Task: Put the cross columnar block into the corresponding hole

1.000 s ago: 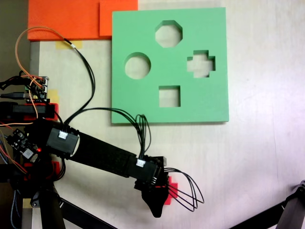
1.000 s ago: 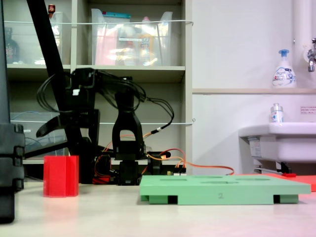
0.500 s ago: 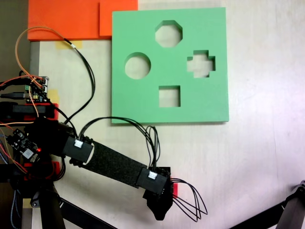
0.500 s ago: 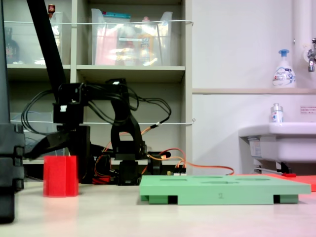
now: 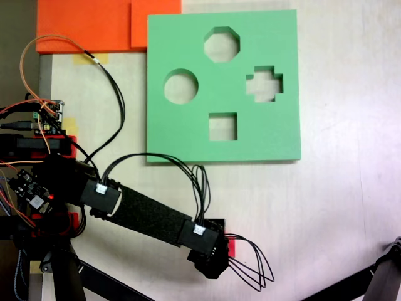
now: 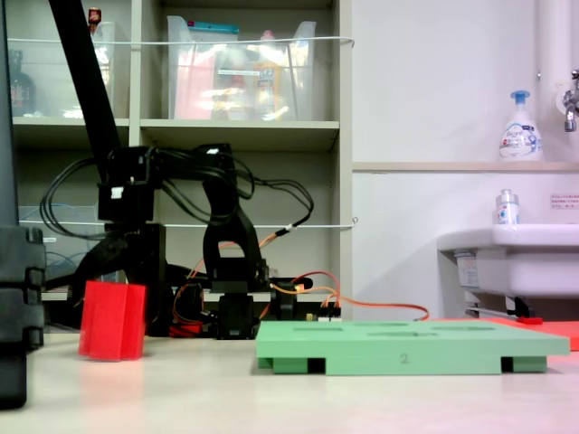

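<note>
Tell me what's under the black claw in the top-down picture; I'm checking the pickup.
A sliver of the small red foam cross block shows at the claw's edge. The rest is covered. In a fixed view, the block stands slightly tilted on the table.

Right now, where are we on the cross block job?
Done: the arm has reached the cross columnar block, far from the green board. In hand: the gripper sits over the block, which is tilted on the table in the side fixed view; the fingers have most likely closed on it. Left: lift, carry, and insert into the plus-shaped hole, empty so far.
</note>
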